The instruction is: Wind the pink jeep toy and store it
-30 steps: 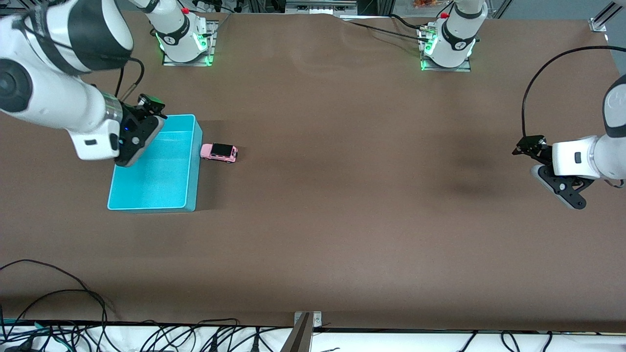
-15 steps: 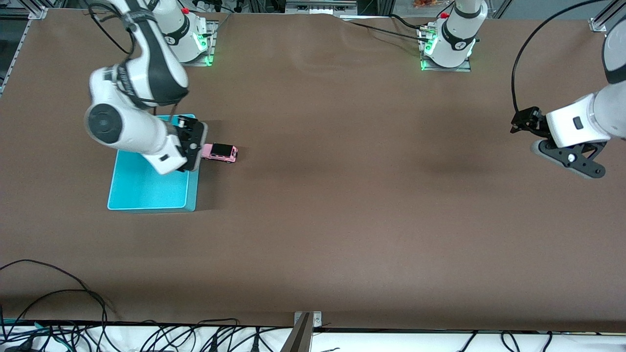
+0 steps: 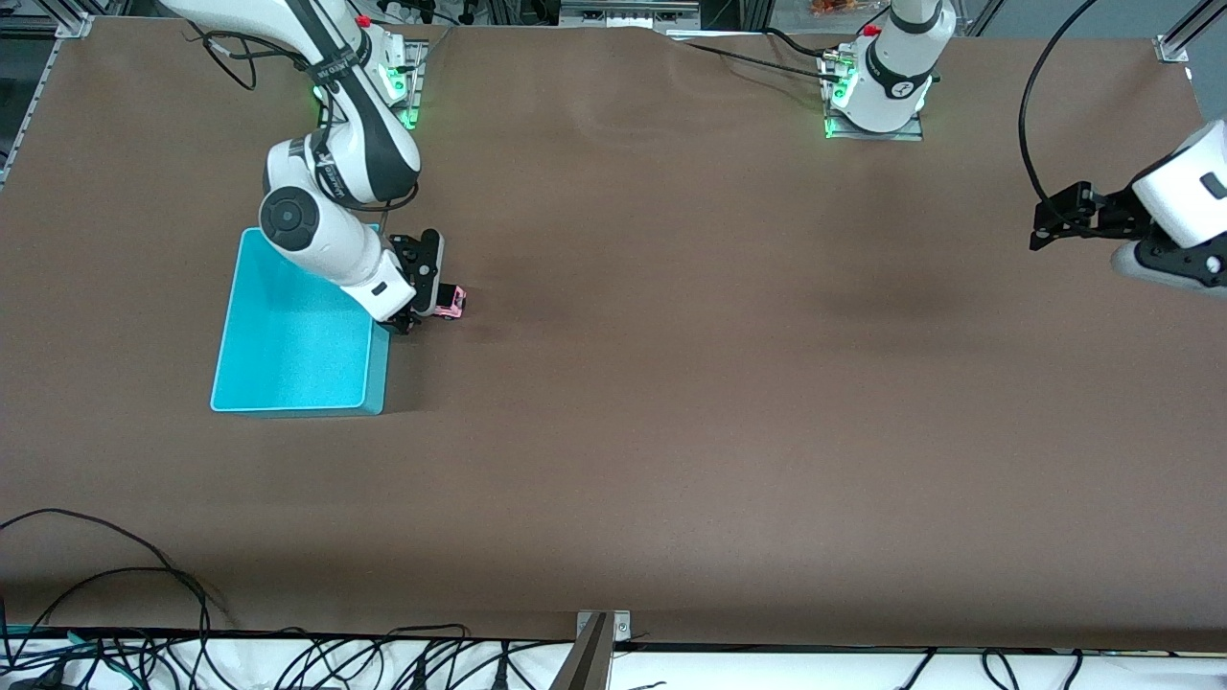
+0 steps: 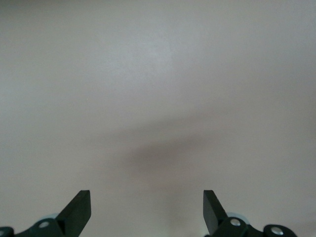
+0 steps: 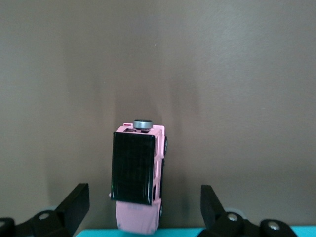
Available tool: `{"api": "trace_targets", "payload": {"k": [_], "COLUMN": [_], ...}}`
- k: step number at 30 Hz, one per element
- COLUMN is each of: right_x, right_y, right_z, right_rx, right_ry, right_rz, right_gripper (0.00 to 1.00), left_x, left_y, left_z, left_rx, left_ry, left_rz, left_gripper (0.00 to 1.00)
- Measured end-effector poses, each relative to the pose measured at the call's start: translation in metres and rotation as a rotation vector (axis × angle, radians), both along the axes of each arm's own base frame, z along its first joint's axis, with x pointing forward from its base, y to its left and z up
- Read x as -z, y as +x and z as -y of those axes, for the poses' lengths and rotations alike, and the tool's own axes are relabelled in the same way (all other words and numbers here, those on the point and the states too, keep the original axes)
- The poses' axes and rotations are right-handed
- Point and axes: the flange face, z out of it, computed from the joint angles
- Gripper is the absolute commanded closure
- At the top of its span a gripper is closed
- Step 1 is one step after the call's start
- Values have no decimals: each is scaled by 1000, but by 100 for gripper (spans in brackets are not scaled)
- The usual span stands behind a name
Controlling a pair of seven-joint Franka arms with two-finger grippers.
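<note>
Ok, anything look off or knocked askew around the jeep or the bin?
Nothing stands out. The pink jeep toy sits upright on its wheels on the table beside the turquoise bin, which lies flat. The right tool is open over the jeep; the left tool waits open over bare table.

I work at a big table [image 3: 671,383] with a flat brown cover. The cover has a small bump near its top edge, by my bases. Soft dark shadows lie on the brown. Green lights [image 3: 830,123] glow at the metal plates where I am bolted down. Lots of black cables [image 3: 288,661] curl along the white floor at the edge nearest the front camera. A metal bracket [image 3: 602,625] sits at the middle of that edge. Silver frame bars [image 3: 1177,38] stand at the corners.
</note>
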Motion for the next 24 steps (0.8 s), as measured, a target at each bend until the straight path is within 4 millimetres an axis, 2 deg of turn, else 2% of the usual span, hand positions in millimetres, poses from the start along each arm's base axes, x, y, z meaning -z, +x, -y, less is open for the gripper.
{"api": "trace_targets", "payload": {"k": [4, 7, 8, 10, 13, 14, 17, 24], "right_x": [19, 33, 38, 47, 57, 60, 61, 57], "right_y": [-9, -11, -11, -12, -13, -13, -14, -12], "right_z": [-4, -7, -8, -9, -10, -10, -10, -14], "right_rx": [-8, -9, -9, -10, -12, -17, -32, -53], "right_ry": [3, 8, 9, 10, 11, 11, 12, 17], "right_rz": [16, 32, 34, 36, 33, 32, 32, 43], "right_gripper": [0, 0, 3, 16, 54, 63, 75, 81], "left_x": [-12, -14, -13, -11, -8, -7, -5, -2], "left_y": [-10, -21, -24, -30, -37, -38, -40, -40], "left_z": [7, 6, 5, 4, 4, 5, 8, 10], "left_rx": [-29, -39, -41, -43, -43, -41, -38, -35], "left_ry": [2, 2, 2, 3, 4, 4, 4, 5], "left_rz": [47, 75, 78, 80, 76, 74, 68, 62], "left_gripper": [0, 0, 0, 0, 0, 0, 0, 0]}}
